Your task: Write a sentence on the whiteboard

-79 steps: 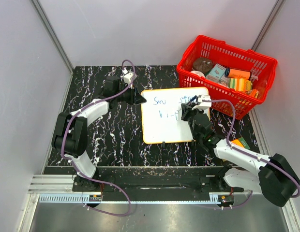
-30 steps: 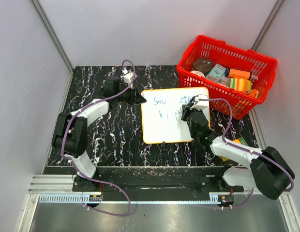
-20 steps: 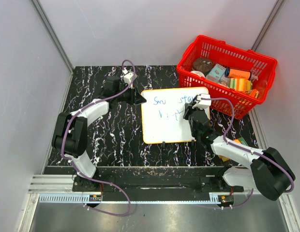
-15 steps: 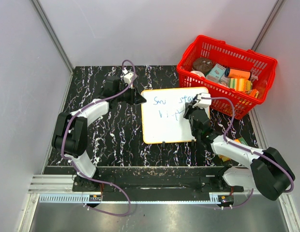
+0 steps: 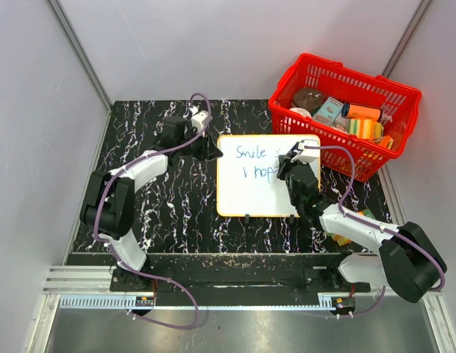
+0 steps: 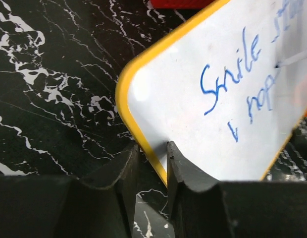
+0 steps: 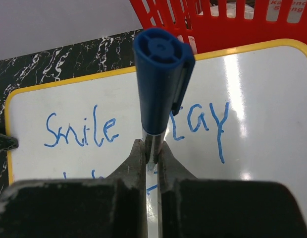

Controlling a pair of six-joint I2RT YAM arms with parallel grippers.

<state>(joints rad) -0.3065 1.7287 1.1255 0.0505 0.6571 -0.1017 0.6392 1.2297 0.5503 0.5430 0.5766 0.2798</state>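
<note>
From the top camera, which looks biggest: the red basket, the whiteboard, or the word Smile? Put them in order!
1. red basket: looks a bit bigger, but its rim stands nearer the camera, so I'm not sure.
2. whiteboard.
3. word Smile: easily the smallest.

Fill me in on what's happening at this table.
The robot is partway through writing on the whiteboard. Its left gripper clamps the board's yellow frame near a corner, while the right gripper holds a blue marker over the board's right side. The sentence so far reads "Smile stay", with "hop" begun beneath. The marker's tip is hidden, so contact is unclear. A red basket of items sits beside the board.
</note>
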